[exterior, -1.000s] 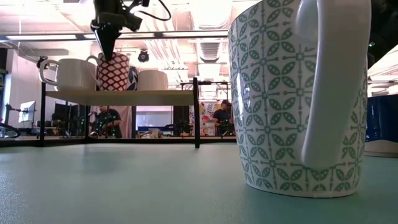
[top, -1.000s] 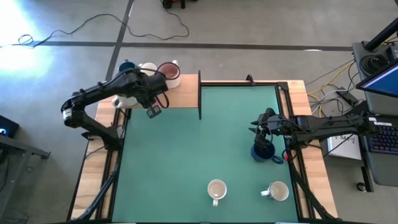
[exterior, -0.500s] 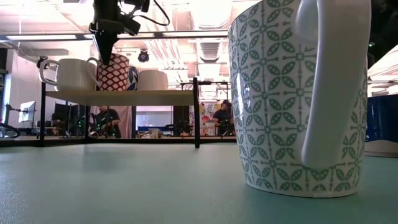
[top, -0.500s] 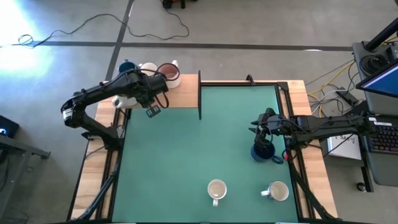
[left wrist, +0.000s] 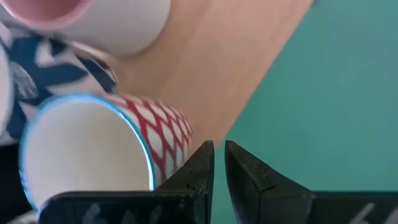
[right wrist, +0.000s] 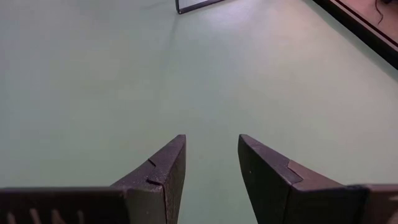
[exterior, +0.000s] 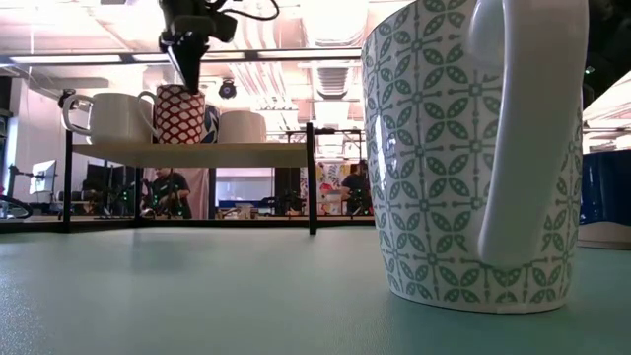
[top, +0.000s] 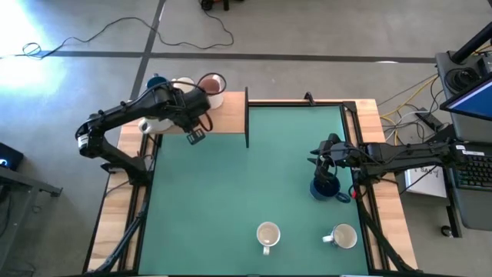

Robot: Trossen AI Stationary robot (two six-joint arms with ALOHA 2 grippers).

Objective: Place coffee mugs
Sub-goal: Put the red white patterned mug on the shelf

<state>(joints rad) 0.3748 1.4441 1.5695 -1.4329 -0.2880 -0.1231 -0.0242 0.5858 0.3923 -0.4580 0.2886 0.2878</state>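
Green matting covers the tabletop (top: 231, 192), with a raised pale wooden shelf (top: 227, 119) along its far left corner and a bright workshop visible behind it at table height.

On that shelf stands a cluster of coffee mugs. From the left wrist view I can make out a red-lattice mug (left wrist: 93, 155) with a white inside and a thin blue rim, a pink-lined mug (left wrist: 106, 18) and a blue-and-white patterned mug (left wrist: 56, 62) pressed close behind it. The left tool (left wrist: 219, 168) hangs just beside the red-lattice mug, over the shelf edge, its fingers nearly closed on nothing; from table height it shows just above that mug's rim.

On the mat sit three more: a dark blue mug (top: 327, 188) near the right edge, and two pale ones near the front, a cream mug (top: 267, 234) and a leaf-patterned mug (top: 342, 236), the latter looming large in the low view with its thick looped handle. The right tool (top: 324, 164) hovers just above the dark blue mug with its fingers spread and empty.

These look like glazed ceramic: rigid, smooth, probably slick under hard fingers, and heavy enough for their size to swing if caught off centre. They would chip if knocked against each other, and the shelf cluster is tightly packed. I would judge the wall at the rim, one finger inside and one outside, the surest hold; the handle is rounded and likely to let the mug pivot.
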